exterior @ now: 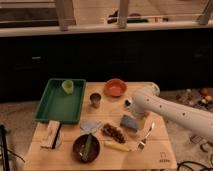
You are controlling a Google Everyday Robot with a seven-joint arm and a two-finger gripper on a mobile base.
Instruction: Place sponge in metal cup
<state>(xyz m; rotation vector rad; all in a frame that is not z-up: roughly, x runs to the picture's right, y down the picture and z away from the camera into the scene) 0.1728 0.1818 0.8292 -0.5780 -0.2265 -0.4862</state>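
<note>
A wooden surface (160,159) is seen carrying several containers. A green tray (54,106) is set at its left side, and a light green cup (67,86) is stood upright in the tray, at the middle of its far edge. The metal cup (95,99) is stood upright on the surface just right of the tray; its inside is seen only as dark. An orange bowl (115,88) is placed beyond it, near the far edge. A dark bowl (86,147) at the near edge is seen to hold a long green item.

The sponge (130,122) is laid flat on the surface, right of the middle, well apart from the metal cup and outside every container. A pale grey cloth (90,126), a brown heap (114,133) and a fork (146,135) are laid around it.

The white arm is reached in from the right, and the pincer (133,111) is held just above the sponge's far side. Whether the pincer is wide or narrow cannot be told.
</note>
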